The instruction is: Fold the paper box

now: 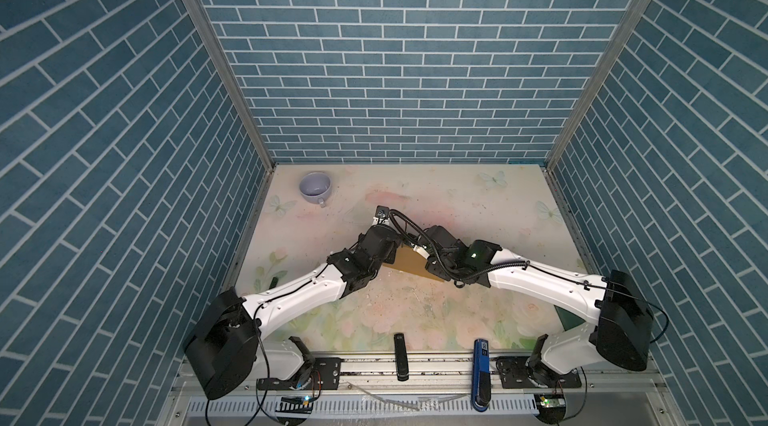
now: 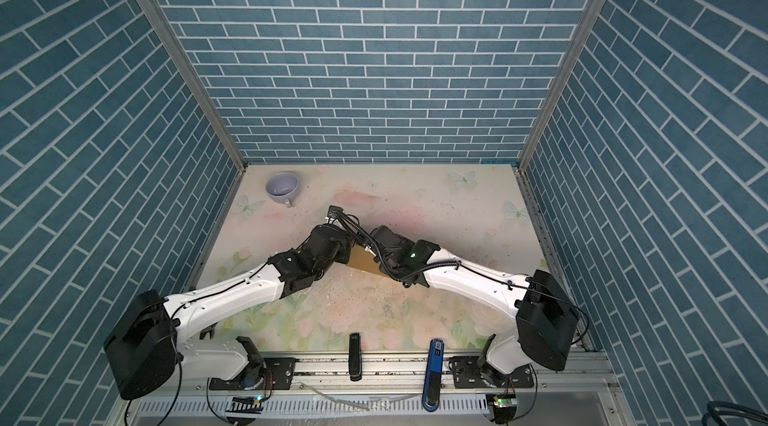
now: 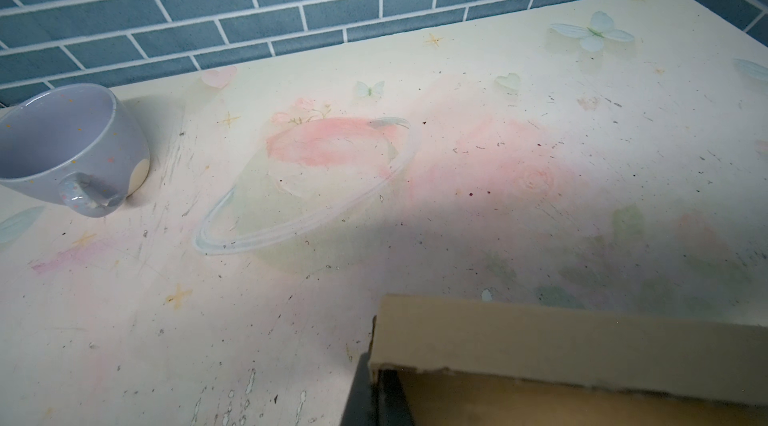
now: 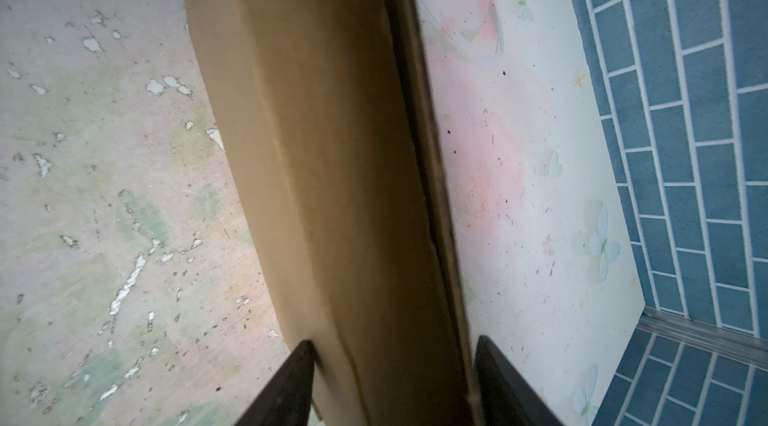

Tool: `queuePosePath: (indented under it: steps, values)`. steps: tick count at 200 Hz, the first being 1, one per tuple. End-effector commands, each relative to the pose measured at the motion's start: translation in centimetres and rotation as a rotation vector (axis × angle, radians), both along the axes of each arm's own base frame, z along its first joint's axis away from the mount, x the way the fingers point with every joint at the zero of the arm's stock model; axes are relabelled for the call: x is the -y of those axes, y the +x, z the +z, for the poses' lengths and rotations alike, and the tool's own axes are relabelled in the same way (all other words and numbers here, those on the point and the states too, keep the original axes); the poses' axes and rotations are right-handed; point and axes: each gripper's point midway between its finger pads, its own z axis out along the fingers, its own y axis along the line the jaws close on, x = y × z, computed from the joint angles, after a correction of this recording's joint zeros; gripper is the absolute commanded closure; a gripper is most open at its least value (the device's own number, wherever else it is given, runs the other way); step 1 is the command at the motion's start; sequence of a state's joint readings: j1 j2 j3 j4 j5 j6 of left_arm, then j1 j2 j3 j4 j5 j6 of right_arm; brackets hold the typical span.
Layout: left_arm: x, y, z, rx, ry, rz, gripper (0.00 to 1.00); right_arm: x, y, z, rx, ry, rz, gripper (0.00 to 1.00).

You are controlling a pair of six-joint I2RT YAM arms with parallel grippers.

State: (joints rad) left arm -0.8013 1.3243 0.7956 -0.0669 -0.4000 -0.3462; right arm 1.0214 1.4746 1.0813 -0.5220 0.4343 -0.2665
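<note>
The paper box (image 1: 409, 265) (image 2: 363, 265) is tan-brown cardboard held at the middle of the table, mostly hidden under both wrists in both top views. In the left wrist view one corner of the box (image 3: 582, 340) shows, with a raised wall. My left gripper (image 3: 376, 365) is shut on that wall's end, its two dark fingers (image 3: 361, 395) pressed together on the thin cardboard. In the right wrist view the box (image 4: 324, 153) runs away from the camera. My right gripper (image 4: 392, 345) straddles it, with its fingers (image 4: 291, 382) opening on either side.
A lilac mug (image 1: 315, 188) (image 2: 282, 187) (image 3: 70, 145) stands upright at the table's far left corner. A black bar (image 1: 400, 355) and a blue bar (image 1: 481, 365) sit on the front rail. Blue brick walls close in three sides of the floral table (image 1: 457, 203).
</note>
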Motion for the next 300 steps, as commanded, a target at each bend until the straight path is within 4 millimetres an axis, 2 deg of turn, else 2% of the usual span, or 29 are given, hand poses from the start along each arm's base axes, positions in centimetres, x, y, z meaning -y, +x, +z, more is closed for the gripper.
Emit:
queuePosePath:
  steps: [1,149,190,217,261,299,300]
  values:
    - [-1.7,-2.8,-5.1,-0.158,0.147,-0.043,1.00,0.0,-0.2,0.2,0.002,0.030,-0.019,0.38]
    - [-1.4,-2.8,-5.3,-0.154,0.137,-0.056,1.00,-2.5,0.1,1.6,0.059,0.045,0.066,0.38]
    - [-1.5,-2.8,-5.3,-0.149,0.131,-0.052,1.00,-3.2,0.0,1.7,0.058,0.043,0.082,0.44]
    - [-1.7,-2.8,-5.2,-0.145,0.133,-0.045,1.00,-3.3,-0.1,1.3,0.048,0.040,0.079,0.53]
    - [-2.2,-3.0,-4.9,-0.130,0.128,-0.033,0.92,-3.3,-0.2,0.5,0.028,0.045,0.067,0.57]
    - [-2.2,-3.0,-4.0,-0.104,0.117,-0.039,0.79,-3.3,-0.2,0.2,0.021,0.043,0.057,0.57]
    - [-2.4,-3.2,-4.5,-0.112,0.125,-0.039,0.78,-3.3,-0.2,0.2,0.020,0.041,0.057,0.57]
